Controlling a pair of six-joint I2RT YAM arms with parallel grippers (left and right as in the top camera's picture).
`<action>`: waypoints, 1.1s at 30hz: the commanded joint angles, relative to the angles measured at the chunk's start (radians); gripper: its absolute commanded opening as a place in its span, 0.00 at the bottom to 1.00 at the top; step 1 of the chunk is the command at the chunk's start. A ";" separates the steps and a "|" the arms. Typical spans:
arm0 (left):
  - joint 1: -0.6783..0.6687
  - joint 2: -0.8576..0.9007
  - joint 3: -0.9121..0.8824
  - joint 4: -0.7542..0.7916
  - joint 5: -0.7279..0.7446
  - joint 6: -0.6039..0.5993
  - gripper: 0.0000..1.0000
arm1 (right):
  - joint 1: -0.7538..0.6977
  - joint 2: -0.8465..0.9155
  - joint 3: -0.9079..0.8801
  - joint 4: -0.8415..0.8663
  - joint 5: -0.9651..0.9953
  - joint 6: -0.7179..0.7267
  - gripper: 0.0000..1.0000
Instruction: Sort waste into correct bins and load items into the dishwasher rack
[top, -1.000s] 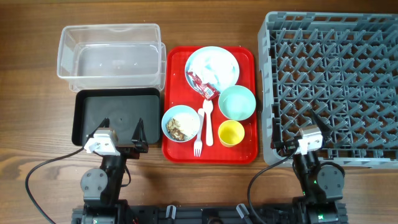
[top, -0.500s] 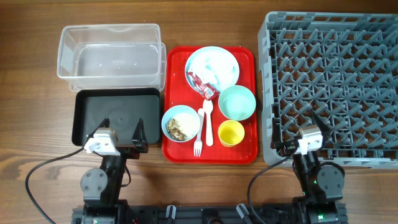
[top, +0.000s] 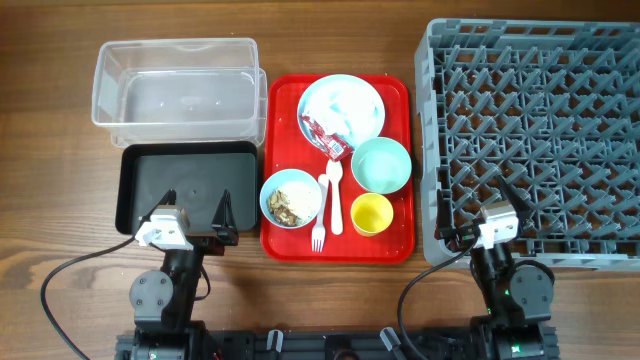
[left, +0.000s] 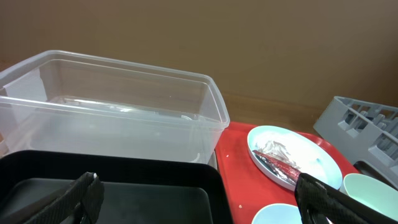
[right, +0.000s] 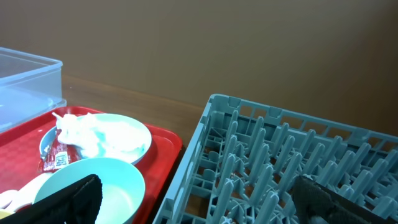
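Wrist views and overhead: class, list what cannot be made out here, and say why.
1. Left wrist: blue bowl cut off by the bottom edge; its contents unseen.
2. Right wrist: cutlery mostly cut off at the bottom-left corner.
3. Overhead: wrapper print too small to read.
4. Overhead: rack cut off at the right edge.

the red tray (top: 280, 250) is crowded: the plate (top: 355, 100), mint bowl (top: 381, 165), light blue bowl (top: 266, 190), yellow cup (top: 371, 214), fork (top: 320, 215) and spoon (top: 336, 205) are set close together, with only narrow gaps left between them. its left edge is hemmed by the tall clear tub (top: 175, 60) and the black tray (top: 190, 165), its right edge by the rack (top: 540, 130), with slim strips of table (top: 50, 200) between. wider bare wood is seen left of the tub.
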 joint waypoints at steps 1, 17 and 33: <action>0.009 -0.006 -0.010 0.002 -0.006 0.020 1.00 | -0.004 -0.012 -0.001 0.007 -0.024 0.005 1.00; 0.010 -0.006 -0.010 0.003 -0.006 0.020 1.00 | -0.004 -0.012 -0.001 0.022 -0.026 -0.026 1.00; 0.010 0.005 0.129 0.014 0.061 -0.021 1.00 | -0.004 -0.010 0.045 0.168 -0.235 0.060 1.00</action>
